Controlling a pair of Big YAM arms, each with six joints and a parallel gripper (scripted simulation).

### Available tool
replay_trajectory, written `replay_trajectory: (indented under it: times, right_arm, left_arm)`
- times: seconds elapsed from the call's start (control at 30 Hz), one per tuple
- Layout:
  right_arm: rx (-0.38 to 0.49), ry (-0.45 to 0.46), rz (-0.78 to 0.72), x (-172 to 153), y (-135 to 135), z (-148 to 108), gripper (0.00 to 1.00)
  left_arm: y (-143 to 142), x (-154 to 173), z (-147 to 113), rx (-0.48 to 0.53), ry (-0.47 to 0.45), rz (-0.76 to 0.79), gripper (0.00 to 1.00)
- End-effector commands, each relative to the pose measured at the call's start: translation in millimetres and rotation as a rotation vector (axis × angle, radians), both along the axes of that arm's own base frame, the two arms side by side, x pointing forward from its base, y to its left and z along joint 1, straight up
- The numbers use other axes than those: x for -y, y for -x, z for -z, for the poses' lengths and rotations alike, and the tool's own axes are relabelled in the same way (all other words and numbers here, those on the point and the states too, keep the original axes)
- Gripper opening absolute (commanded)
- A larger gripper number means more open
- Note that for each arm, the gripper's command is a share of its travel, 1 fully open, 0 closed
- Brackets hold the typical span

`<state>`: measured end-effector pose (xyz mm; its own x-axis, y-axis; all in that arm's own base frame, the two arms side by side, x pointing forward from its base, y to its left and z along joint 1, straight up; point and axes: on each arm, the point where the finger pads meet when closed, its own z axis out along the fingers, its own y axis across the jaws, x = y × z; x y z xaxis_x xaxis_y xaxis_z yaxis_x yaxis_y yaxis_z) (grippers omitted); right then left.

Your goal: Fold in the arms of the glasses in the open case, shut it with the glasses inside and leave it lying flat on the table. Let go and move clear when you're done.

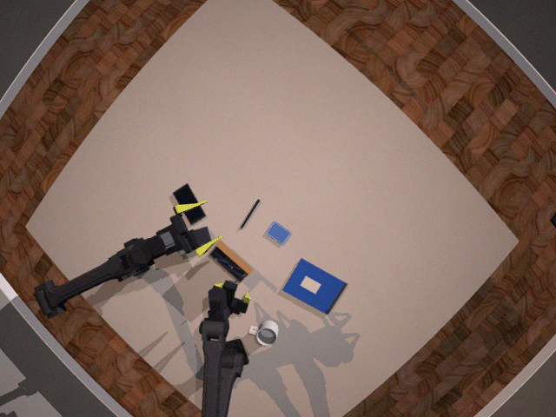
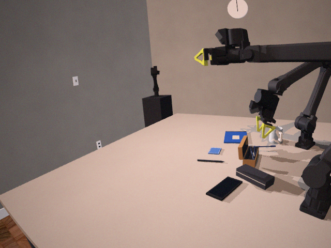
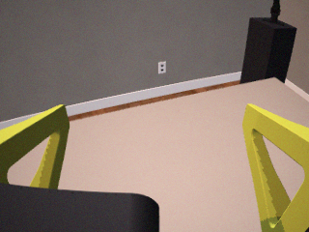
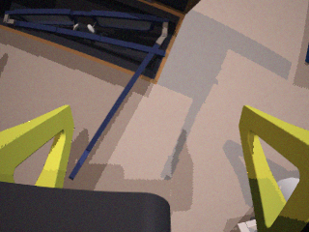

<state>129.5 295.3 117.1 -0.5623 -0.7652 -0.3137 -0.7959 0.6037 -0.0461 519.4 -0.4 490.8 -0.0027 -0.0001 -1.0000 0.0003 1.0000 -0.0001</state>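
The orange-brown case stands open on the table with its lid raised. The blue glasses lie in it, with one arm folded along the frame. The other arm sticks out over the case's edge, also seen in the exterior view. My right gripper is open and points down beside the case. In its wrist view the free end of the outstretched arm is near the left finger. My left gripper is open and empty, high above the table.
A white mug stands near the right gripper. A blue book, a blue card packet and a black pen lie beyond the case. A dark box and a black phone lie nearby.
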Motion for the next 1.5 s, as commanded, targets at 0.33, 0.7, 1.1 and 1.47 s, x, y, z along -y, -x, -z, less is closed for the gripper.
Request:
replay_trajectory:
  times: [0.33,0.7,1.1,1.47]
  right_arm:
    - [-0.051,0.025,-0.274,-9,-17,-20,0.96]
    - [-0.091,0.011,-0.432,-7,-23,-25,0.96]
    - [-0.123,-0.030,-0.608,-4,-28,-32,0.96]
    - [-0.133,-0.104,-0.794,-1,-37,-43,0.96]
  left_arm:
    - [5,-5,-32,0.055,0.005,-0.012,1.00]
    - [5,-5,-32,0.055,0.005,-0.012,1.00]
    - [5,-5,-32,0.055,0.005,-0.012,1.00]
    - [5,-5,-32,0.055,0.005,-0.012,1.00]
